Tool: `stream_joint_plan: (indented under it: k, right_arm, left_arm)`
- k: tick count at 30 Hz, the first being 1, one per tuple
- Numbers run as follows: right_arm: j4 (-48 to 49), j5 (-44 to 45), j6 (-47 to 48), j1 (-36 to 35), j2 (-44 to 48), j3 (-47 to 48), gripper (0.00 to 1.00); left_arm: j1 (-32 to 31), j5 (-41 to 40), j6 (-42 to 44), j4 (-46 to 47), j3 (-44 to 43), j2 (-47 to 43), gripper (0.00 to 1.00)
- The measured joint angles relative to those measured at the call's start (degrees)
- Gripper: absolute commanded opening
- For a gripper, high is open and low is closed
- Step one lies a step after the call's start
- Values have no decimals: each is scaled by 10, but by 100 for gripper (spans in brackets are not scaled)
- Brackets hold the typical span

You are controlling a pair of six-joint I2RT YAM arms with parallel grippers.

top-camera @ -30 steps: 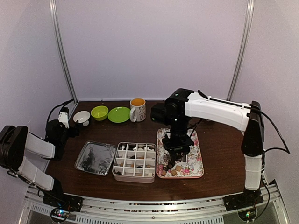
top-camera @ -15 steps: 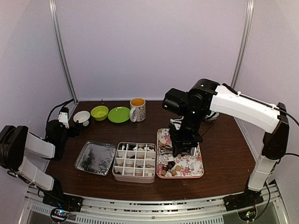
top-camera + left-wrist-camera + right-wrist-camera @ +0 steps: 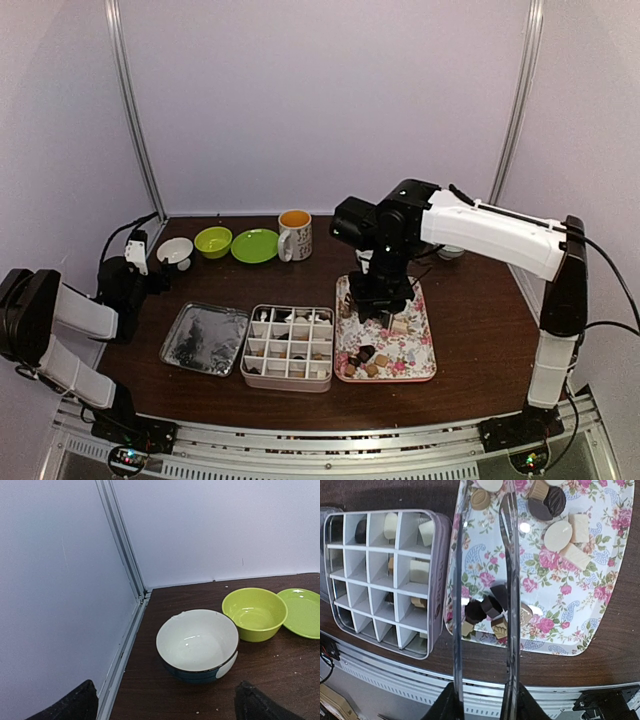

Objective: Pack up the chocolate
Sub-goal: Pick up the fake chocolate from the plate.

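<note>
The right gripper (image 3: 482, 706) is over the pink floral tray (image 3: 600, 575), its black fingers (image 3: 447, 707) clamped on the outsides of the metal tongs (image 3: 510, 580). The tongs are spread: two thin arms run from the tray's near end toward its far end with a clear gap between them all the way, and nothing is pinched in it. How high the tips sit above the tray I can't tell.

Now the chocolate (image 3: 492, 606). One bunch lies at the tray's near end, with dark pieces showing right between the two tong arms. Tan ones sit just beside them, one peeking out past the arm on the side away from the box. A second bunch sits at the tray's far end. There a tan round piece and a white one show between the arms near the tips. Dark, cream and white square pieces lie off to the outer side, apart from the tongs. More pieces sit in compartments of the divided box (image 3: 438, 580), just beside the tray.

A mug (image 3: 294, 234) stands beyond the tray's far corner on the box side. The left gripper (image 3: 162, 707) is well away from the tray, fingertips wide apart with nothing between them. It faces a white bowl (image 3: 197, 642), with a green bowl (image 3: 255, 612) and a green plate (image 3: 302, 612) beside that.
</note>
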State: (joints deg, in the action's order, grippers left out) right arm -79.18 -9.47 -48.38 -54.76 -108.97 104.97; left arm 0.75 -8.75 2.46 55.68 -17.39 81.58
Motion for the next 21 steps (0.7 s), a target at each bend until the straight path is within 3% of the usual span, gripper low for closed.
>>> stream_joint_plan:
  k: [21]
  right_arm:
    - [48, 43, 64, 38, -57, 12, 43]
  left_arm:
    - [0, 0, 0, 0, 0, 0, 98]
